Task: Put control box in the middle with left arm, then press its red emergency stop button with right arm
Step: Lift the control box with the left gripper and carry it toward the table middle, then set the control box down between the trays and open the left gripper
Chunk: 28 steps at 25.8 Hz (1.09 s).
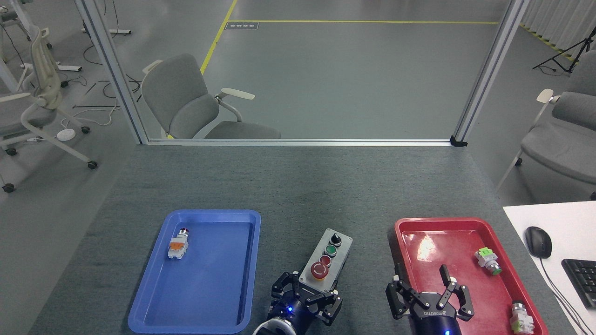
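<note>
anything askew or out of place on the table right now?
Only the control box: it sits skewed between the blue tray and red tray, far end angled right, with the left tool gripping its near end. Nothing looks spilled or damaged.
</note>
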### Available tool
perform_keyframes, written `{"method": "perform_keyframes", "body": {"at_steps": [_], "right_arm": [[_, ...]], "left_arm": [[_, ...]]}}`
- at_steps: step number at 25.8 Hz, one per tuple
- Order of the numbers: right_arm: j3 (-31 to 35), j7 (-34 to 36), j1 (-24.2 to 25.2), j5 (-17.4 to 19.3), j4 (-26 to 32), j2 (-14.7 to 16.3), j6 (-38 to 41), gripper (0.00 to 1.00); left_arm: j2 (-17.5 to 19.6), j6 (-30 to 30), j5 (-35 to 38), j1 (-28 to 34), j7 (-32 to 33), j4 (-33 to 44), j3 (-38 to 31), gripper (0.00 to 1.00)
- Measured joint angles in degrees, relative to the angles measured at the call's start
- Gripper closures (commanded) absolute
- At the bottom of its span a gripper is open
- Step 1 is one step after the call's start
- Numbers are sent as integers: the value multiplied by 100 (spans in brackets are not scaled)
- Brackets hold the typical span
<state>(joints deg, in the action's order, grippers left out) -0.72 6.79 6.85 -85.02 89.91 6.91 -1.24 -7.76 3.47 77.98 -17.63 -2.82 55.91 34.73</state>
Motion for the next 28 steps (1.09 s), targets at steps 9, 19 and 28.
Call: {"method": "perform_keyframes", "body": {"at_steps": [9, 19, 28], "right_arm": [[-15, -38, 0, 0, -17, -31, 44, 12], [-24, -50, 0, 3, -20, -57, 56, 19], [-25, -69, 0, 3, -16, -58, 56, 25]], "left_arm": [[-13, 19, -598, -77, 118, 189, 344, 100], [-16, 4, -813, -216, 125, 158, 625, 100], [-15, 13, -819, -231, 121, 55, 709, 85]]}}
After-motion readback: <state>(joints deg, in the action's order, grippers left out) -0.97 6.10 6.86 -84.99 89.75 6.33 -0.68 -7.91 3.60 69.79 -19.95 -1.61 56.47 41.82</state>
